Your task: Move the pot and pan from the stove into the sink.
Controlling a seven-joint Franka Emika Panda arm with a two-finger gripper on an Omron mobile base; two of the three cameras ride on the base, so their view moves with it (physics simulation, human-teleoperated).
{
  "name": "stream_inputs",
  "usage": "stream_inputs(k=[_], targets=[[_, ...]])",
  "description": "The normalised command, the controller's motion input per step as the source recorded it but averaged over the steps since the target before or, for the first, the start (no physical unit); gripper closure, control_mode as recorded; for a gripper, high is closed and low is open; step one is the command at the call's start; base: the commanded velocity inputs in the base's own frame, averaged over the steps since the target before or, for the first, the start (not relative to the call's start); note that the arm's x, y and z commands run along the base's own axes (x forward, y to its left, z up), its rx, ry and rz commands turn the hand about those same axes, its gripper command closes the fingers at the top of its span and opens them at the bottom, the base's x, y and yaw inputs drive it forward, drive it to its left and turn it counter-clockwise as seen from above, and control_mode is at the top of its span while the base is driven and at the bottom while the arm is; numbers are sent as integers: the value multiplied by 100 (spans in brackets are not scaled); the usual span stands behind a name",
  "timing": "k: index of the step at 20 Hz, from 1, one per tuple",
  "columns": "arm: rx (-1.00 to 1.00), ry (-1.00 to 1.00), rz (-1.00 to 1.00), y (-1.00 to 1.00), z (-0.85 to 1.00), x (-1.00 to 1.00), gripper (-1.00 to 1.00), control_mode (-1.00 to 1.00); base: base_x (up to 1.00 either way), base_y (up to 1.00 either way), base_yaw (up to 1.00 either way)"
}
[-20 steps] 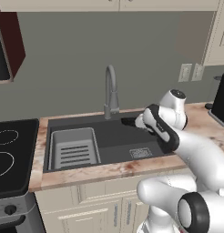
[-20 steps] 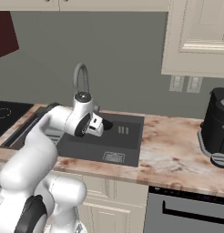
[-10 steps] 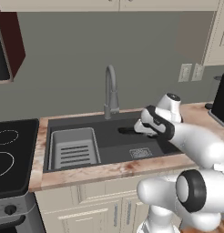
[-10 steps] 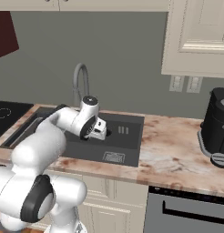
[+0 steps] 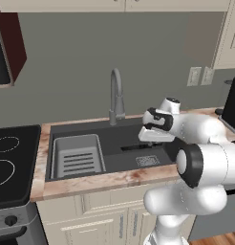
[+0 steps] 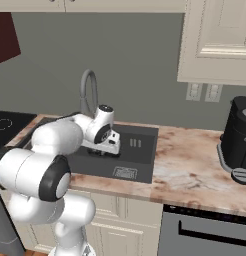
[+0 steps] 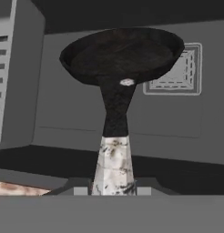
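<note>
The pan (image 7: 122, 54), a small black skillet, hangs steeply tilted over the dark floor of the sink (image 7: 63, 109), near the drain. My gripper (image 7: 113, 190) is shut on the light tip of its handle, and the fingertips (image 7: 80, 191) press it from both sides. From the left base view, the gripper (image 5: 147, 139) sits low inside the sink (image 5: 90, 135), right of the faucet. In the right base view the gripper (image 6: 108, 148) is down in the sink (image 6: 142, 150). The stove (image 5: 9, 162) lies at the left with bare burner rings. The pot is out of view.
A light grey slotted rack (image 5: 77, 156) fills the sink's left part, and its edge (image 7: 4, 68) runs beside the pan. A square drain (image 5: 147, 161) is on the basin floor. The tall faucet (image 5: 117, 95) rises behind. A black coffee maker (image 6: 238, 140) stands on the right counter.
The arm has folded down and forward, lowering the hand with the pan deeper into the sink. The base and the scene have stayed put.
</note>
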Motion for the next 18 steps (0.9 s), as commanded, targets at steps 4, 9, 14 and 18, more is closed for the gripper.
stream_inputs(k=[4,9,14,18], targets=[[0,7,8,-15,-36,23,100,-100,0,0,0],[0,1,8,-18,-34,16,100,-100,0,0,0],[0,-2,5,-8,-19,7,100,-100,0,0,0],[0,-4,2,-4,-19,18,100,-100,0,0,0]])
